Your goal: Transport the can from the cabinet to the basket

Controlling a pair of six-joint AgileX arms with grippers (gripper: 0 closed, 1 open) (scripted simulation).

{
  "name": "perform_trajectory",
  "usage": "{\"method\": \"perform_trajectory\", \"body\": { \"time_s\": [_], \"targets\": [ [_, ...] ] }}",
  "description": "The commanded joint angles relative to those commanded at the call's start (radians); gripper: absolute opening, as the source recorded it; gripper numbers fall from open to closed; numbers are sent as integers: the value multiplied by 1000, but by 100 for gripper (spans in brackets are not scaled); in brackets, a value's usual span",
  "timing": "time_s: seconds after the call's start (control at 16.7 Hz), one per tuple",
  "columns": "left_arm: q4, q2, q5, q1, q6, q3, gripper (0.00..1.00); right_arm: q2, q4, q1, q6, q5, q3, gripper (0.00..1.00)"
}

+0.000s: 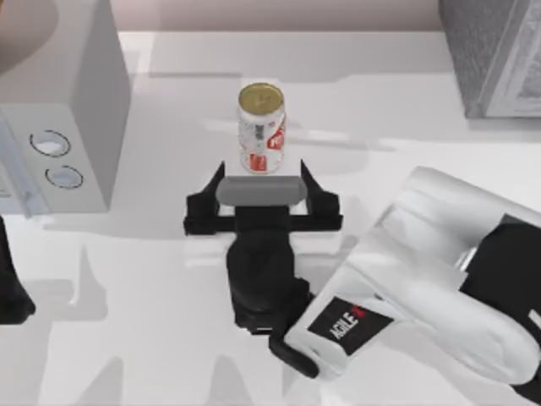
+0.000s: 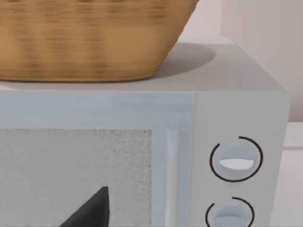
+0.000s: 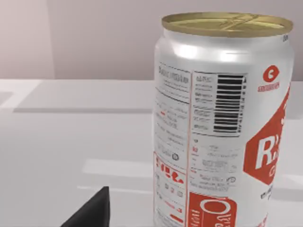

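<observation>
Most of the task is left. On the white desk (image 1: 169,338), the grey microwave (image 1: 68,110) carries the wicker basket (image 2: 90,38). The right end effector (image 1: 264,173) is spread open just before the upright can (image 1: 261,128), not grasped yet.

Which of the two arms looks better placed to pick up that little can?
The right one, I'd judge. The right gripper sits just short of the upright can, fingers spread open toward it. The left gripper is at the table's left edge, beside the grey box, well away from the can.
</observation>
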Motion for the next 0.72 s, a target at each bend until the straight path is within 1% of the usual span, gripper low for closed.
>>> {"method": "perform_trajectory", "body": {
  "time_s": [0.18, 0.48, 0.72],
  "targets": [
    [0, 0, 0, 0, 0, 0, 100, -25, 35, -24, 3, -18, -38, 100],
    [0, 0, 0, 0, 0, 0, 100, -60, 122, -71, -1, -70, -183, 100],
    [0, 0, 0, 0, 0, 0, 100, -57, 127, -70, -1, -73, -187, 100]
  ]
}}
